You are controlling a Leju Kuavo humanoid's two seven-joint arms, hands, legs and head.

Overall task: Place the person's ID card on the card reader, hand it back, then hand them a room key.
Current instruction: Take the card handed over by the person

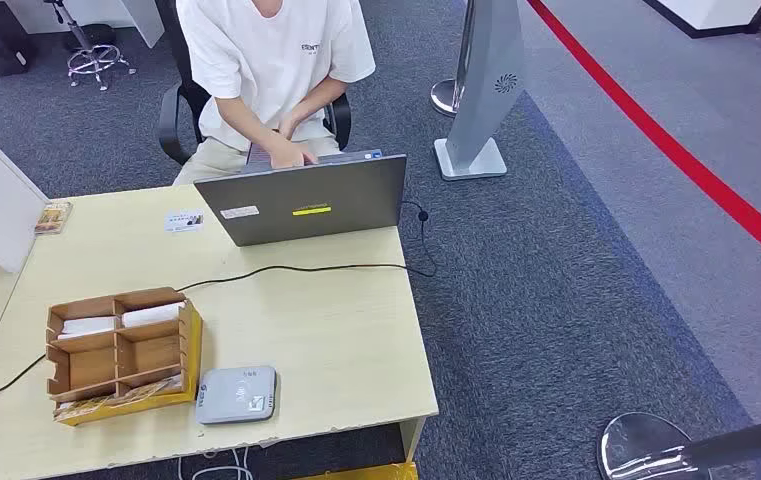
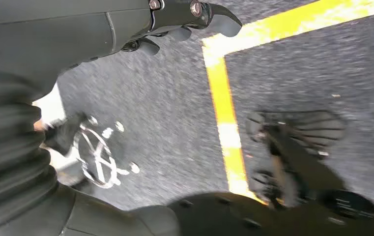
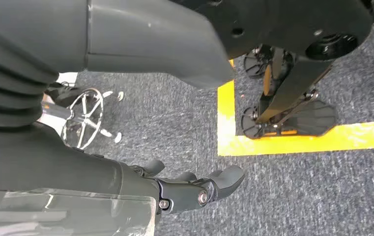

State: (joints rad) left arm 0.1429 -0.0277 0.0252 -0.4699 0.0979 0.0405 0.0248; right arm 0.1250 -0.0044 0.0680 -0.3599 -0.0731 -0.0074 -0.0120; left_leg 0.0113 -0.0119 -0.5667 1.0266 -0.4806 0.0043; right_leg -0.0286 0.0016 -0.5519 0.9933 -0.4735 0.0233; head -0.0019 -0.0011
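Head view: ID card (image 1: 183, 221) lies on worktop (image 1: 336, 330) at 11 o'clock of card reader (image 1: 237, 394), within the person's (image 1: 271, 70) reach. Left robot hand (image 2: 185, 22) and right robot hand (image 3: 194, 187) hang empty, fingers loosely apart, awaiting start.

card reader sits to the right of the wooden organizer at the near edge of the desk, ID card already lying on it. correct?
Not quite. The card reader does sit right of the wooden organizer near the desk's front edge, but the head view shows no ID card on it. A small card lies at the far side, left of the laptop.
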